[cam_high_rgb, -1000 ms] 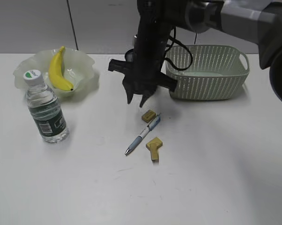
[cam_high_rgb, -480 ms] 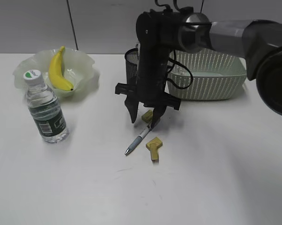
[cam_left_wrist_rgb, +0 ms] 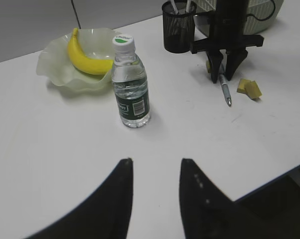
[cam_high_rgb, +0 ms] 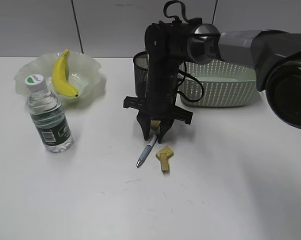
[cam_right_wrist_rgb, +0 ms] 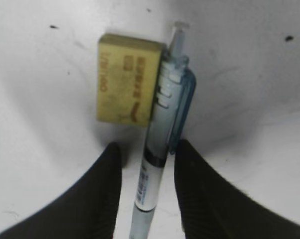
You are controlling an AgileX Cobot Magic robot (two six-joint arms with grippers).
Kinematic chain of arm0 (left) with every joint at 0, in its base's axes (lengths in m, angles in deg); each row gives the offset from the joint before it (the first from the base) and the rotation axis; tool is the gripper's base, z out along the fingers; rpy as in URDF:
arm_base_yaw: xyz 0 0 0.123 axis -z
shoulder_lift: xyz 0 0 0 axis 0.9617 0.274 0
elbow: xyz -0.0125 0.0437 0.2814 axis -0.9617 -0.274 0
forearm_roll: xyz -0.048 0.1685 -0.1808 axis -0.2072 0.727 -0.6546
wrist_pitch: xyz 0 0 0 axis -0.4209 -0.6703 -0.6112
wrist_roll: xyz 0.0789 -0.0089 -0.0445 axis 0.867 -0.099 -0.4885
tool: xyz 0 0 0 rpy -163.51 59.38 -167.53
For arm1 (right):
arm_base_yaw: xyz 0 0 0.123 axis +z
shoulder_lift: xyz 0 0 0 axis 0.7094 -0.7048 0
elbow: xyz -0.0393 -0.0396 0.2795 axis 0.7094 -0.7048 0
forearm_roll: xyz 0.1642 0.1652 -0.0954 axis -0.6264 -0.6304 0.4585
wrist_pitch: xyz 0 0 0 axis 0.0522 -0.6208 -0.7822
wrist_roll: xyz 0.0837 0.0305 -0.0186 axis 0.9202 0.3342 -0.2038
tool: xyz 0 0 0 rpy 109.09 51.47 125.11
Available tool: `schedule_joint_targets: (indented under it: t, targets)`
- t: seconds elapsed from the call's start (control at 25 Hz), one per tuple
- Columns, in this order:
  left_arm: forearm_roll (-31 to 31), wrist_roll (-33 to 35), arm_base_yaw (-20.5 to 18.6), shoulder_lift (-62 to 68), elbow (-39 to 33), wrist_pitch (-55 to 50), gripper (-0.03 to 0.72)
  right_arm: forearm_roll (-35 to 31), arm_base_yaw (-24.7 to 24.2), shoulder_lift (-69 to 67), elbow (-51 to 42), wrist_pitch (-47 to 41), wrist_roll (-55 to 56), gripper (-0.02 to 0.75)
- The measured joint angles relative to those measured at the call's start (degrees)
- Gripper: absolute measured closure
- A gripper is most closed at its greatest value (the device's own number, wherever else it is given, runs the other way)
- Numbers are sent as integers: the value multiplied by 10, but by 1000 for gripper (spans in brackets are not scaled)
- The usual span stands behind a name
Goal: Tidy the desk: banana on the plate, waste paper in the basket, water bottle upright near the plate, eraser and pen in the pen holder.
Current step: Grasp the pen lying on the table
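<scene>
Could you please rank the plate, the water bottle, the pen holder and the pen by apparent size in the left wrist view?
1. plate, widest by far.
2. water bottle.
3. pen holder, though it stands farther from the camera, so the true gap from the bottle is unsure.
4. pen, thin and partly hidden behind the right gripper.

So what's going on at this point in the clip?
The right gripper is down on the desk with its fingers either side of the pen, which lies flat against an eraser; a firm grip isn't clear. A second yellow piece lies beside the pen. The banana is already in the plate, the water bottle stands upright near it, and the pen holder and basket sit behind. The left gripper hovers open and empty.
</scene>
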Motion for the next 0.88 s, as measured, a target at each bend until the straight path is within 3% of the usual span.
schedule_joint_targets:
  t: [0.12, 0.28, 0.56, 0.88]
  targets:
    - [0, 0, 0, 0, 0, 0, 447, -2, 0, 0, 0, -1, -1, 462]
    - [0, 0, 0, 0, 0, 0, 447, -3, 0, -1, 0, -2, -11, 617]
    - [0, 0, 0, 0, 0, 0, 447, 2, -1, 3, 0, -2, -21, 615]
    - [0, 0, 0, 0, 0, 0, 447, 96, -1, 81, -2, -8, -36, 615]
